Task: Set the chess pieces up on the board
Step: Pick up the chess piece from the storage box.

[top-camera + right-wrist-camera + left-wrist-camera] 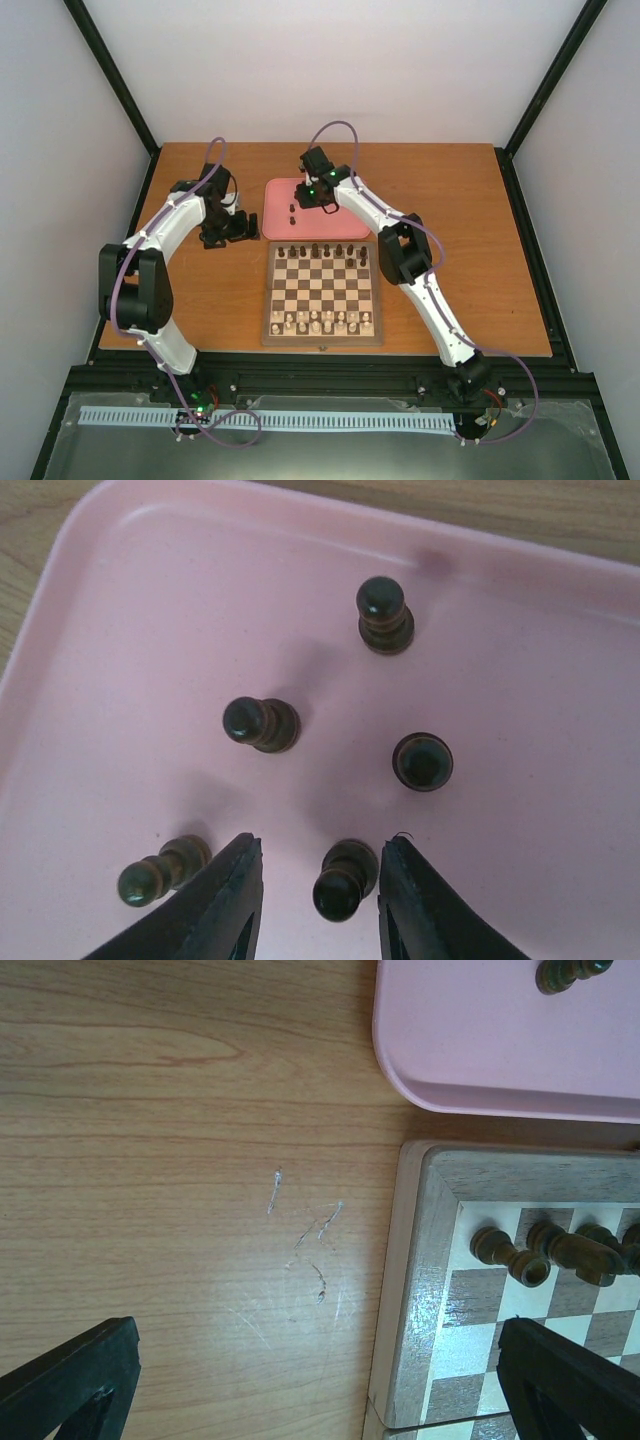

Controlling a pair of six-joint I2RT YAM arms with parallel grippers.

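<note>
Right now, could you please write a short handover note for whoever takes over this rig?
Left gripper: open, empty, hovering over the wooden table beside the checked wooden chessboard.
Right gripper: open, fingers straddling one small dark brown pawn on the pink rounded tray, not visibly clamped.
Things: six dark pawns on the tray, counting that one; dark pieces line the board's far row; pale cream pieces stand on the near rows.
Done: dark back row appears placed.
Left: move the tray pawns onto the board's nearly bare dark pawn row.
</note>
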